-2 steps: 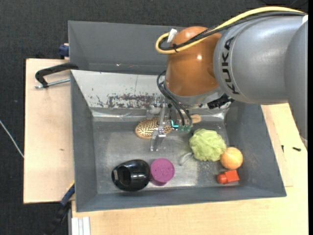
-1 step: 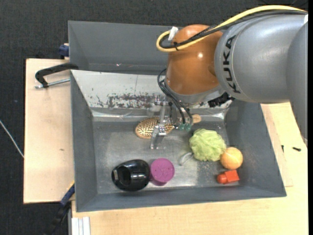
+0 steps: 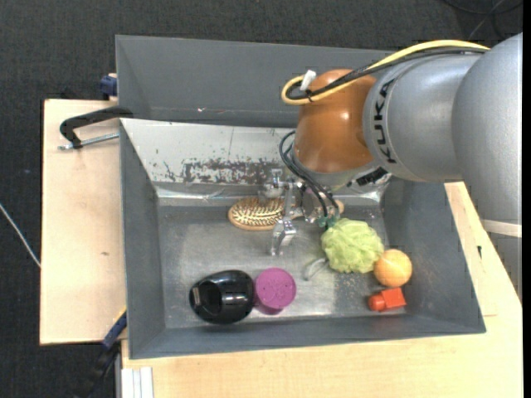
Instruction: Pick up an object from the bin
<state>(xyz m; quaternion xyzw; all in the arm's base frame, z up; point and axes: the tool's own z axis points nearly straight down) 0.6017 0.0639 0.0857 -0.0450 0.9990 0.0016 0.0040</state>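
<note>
The grey bin [image 3: 137,222] fills the middle of the frame. At its centre the gripper [image 3: 294,222] hangs beside the right end of the tan hairbrush [image 3: 255,214], with the green puff [image 3: 353,247] lower right. Whether it is open or closed cannot be told. Descending off-centre, it might push the brush aside or snag the puff.

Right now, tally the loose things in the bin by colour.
Gold: 1, the hairbrush
Green: 1, the pouf
Orange-yellow: 1, the ball
Red: 1, the small block
Purple: 1, the round disc
Black: 1, the rounded thing
Total: 6
</note>
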